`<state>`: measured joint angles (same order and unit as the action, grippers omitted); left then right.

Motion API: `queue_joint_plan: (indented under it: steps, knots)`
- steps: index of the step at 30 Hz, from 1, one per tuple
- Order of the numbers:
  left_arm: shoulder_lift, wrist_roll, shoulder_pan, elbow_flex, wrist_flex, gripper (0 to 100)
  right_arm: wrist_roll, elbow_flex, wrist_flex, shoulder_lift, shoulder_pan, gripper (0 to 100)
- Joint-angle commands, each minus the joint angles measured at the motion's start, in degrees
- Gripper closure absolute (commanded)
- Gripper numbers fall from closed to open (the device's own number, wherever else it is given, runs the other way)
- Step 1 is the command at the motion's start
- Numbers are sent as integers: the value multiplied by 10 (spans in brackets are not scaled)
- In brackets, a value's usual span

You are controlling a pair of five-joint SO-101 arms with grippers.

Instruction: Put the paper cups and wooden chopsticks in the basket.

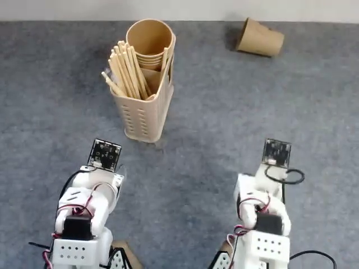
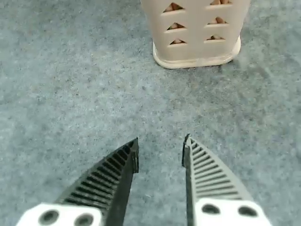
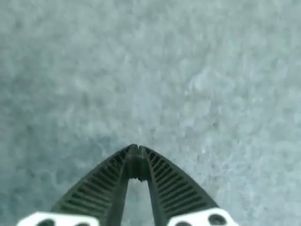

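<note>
A beige slotted basket (image 1: 145,115) stands upright at the back left of the grey mat, holding stacked paper cups (image 1: 150,42) and a bundle of wooden chopsticks (image 1: 127,72). One more paper cup (image 1: 259,38) lies on its side at the back right. My left gripper (image 2: 161,143) hovers open over bare mat, a short way in front of the basket's base (image 2: 196,47). My right gripper (image 3: 135,151) is shut with nothing in it, over bare mat. Both arms sit folded near the front edge, the left arm (image 1: 92,190) and the right arm (image 1: 263,199).
A grey felt mat (image 1: 224,112) covers the table up to a pale strip along the far edge (image 1: 67,10). Open mat lies between the basket and the fallen cup.
</note>
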<state>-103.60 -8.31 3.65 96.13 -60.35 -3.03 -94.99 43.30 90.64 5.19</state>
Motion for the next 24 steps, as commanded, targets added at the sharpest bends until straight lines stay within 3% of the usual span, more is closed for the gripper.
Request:
queue_joint_plan:
  steps: [1, 7, 13, 24]
  knots:
    - [-4, -5, -5, 8, -43, 816, -5, -106, 51, 125, 19, 994]
    - [-4, -4, -6, 8, -173, 816, -2, -73, 89, 121, 34, 994]
    - [-4, -4, -6, 8, -168, 817, -2, -73, 89, 82, 69, 994]
    - [-4, -4, -6, 8, -168, 817, -2, -73, 89, 80, 69, 994]
